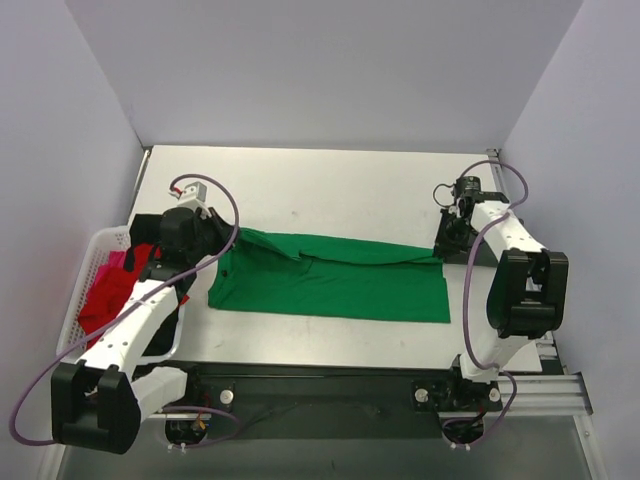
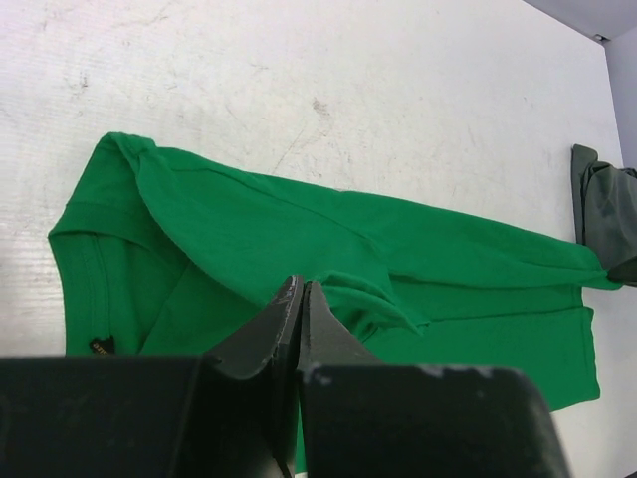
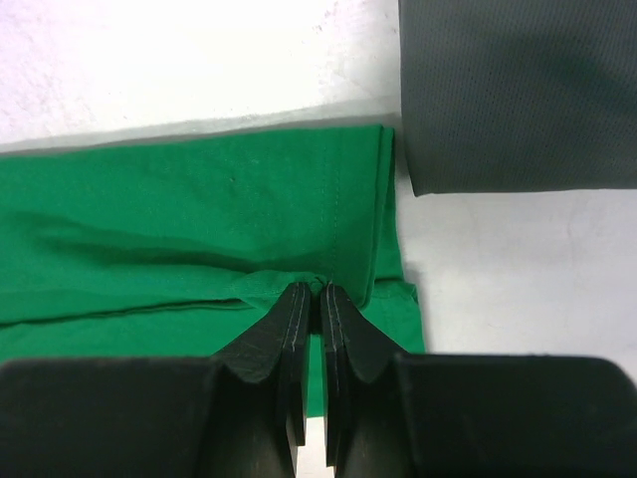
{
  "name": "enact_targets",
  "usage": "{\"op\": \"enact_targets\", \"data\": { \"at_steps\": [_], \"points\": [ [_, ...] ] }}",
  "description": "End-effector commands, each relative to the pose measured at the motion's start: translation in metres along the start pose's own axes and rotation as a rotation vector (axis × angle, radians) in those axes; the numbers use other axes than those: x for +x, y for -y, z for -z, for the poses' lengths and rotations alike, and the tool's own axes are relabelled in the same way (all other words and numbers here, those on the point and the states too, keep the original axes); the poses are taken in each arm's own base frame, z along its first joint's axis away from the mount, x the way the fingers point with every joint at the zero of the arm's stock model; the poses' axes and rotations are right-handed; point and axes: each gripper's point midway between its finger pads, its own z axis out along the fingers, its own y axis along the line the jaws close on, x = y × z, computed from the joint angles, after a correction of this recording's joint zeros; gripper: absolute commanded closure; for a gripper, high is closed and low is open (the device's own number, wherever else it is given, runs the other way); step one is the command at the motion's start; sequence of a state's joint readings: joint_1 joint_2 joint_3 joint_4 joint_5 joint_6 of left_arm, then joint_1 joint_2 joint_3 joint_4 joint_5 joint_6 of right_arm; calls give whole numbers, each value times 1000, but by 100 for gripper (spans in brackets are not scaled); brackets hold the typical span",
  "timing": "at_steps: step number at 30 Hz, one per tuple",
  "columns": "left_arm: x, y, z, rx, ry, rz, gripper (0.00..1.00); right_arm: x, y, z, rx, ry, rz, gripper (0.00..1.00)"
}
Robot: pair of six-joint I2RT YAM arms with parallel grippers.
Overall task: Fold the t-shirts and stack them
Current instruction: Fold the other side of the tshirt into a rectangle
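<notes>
right gripper point(image 3: 309, 291): jaws clenched, cloth puckered right at the tips, so it's pinching the hem-end edge of the green t-shirt point(image 1: 330, 280)
left gripper point(image 2: 300, 289): jaws pressed together over the collar/sleeve end, with a raised fold just beside the tips; can't tell if cloth is actually between them

shirt lies lengthwise across the table point(image 1: 330, 190) between the two arms, far long edge already turned over toward the near one, collar end on the left

handling: light, limp knit with no stiffness. It'll sag and drag between the two pinch points, and layers can slip over each other. Best to grip at seams, meaning hem corners and shoulder/collar, taking both layers, and keep it taut between the arms while carrying the fold over. Main risk, I'd guess, is pinching one layer only

counts: 1 green shirt on the table, 1 dark grey folded piece point(image 3: 518, 90) just beyond the hem end, not touching. The basket point(image 1: 75, 310) at left holds red point(image 1: 105, 295), black and pink cloth; can't count the garments in the heap
</notes>
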State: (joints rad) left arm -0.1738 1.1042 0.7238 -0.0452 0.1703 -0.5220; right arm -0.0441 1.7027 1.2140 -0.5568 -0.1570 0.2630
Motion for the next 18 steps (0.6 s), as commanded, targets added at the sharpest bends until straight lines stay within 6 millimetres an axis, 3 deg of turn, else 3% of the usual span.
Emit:
{"op": "enact_targets", "data": {
  "at_steps": [1,18],
  "points": [
    [-11,1,14,-17,53,17,100,3,3,12,22,27,14,100],
    [20,-13,35,-54,5,50,100,25,13,6,57,-6,13,100]
  ]
}}
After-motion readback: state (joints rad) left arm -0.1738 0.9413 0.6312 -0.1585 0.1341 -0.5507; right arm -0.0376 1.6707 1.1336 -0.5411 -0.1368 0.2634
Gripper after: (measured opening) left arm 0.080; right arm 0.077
